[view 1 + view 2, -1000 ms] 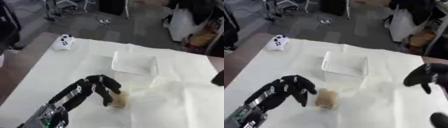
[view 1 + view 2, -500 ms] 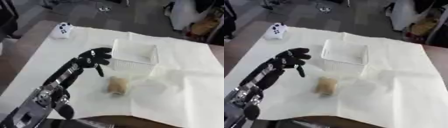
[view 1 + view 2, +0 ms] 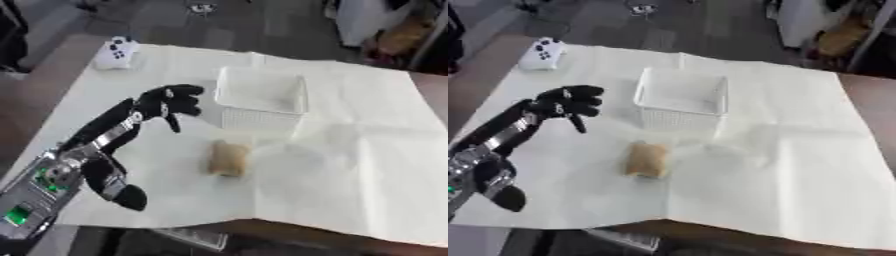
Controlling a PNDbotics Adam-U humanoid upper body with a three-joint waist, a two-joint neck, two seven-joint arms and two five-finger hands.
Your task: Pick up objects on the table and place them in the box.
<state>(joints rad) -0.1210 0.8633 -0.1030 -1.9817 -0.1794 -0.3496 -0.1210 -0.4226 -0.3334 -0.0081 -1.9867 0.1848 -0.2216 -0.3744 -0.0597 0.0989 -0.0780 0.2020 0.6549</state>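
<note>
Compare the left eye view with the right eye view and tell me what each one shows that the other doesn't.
Only the left eye view: a green-lit panel on the left arm, at the lower left corner.
Only the right eye view: nothing of note; it cuts that arm off sooner at its left edge.
Both: the left hand raised with fingers open and holding nothing, left of the white box; the tan object on the white cloth in front of the box; a white game controller at the far left corner.
</note>
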